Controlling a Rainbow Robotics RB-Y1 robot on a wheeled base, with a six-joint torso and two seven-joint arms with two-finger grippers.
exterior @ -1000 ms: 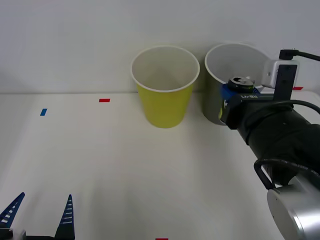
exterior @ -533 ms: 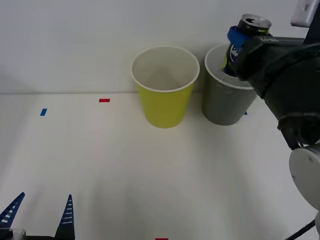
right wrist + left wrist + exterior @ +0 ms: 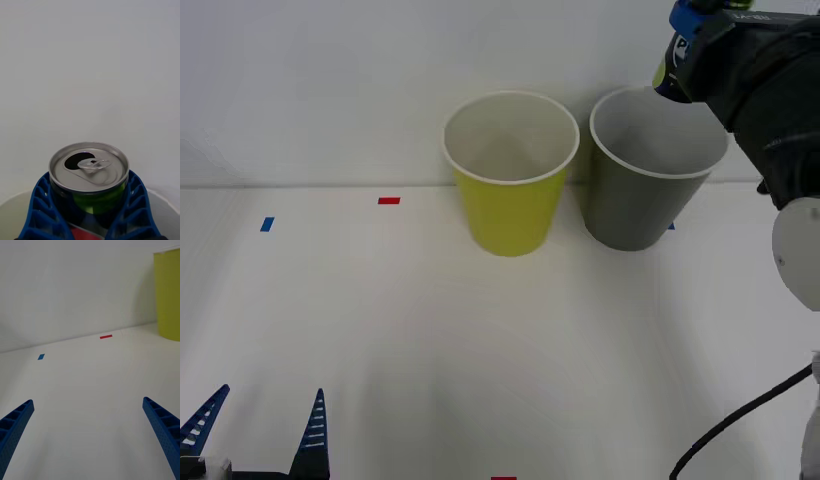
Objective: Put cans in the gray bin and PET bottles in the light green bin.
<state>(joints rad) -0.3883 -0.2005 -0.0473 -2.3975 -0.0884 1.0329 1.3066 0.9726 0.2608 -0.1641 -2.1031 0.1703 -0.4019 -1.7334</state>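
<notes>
Risen since 0.5 s ago, right claw (image 3: 90,225) pinches can (image 3: 89,176) above gray bin (image 3: 645,190) rim; green bin (image 3: 510,180) beside; left claw (image 3: 258,435) spread, low over counter (image 3: 480,340).

The can (image 3: 89,170) has a brushed silver metal top with a dull sheen, its wall glossy over green and red print. The ribbed blue plastic fingers (image 3: 39,210) of the right gripper (image 3: 89,221) look matt. The gray bin (image 3: 648,180) and the light green bin (image 3: 510,175) are smooth plastic — satin outside, pale within. The table (image 3: 480,340) is matt white — the left gripper (image 3: 90,435) has the same ribbed plastic
</notes>
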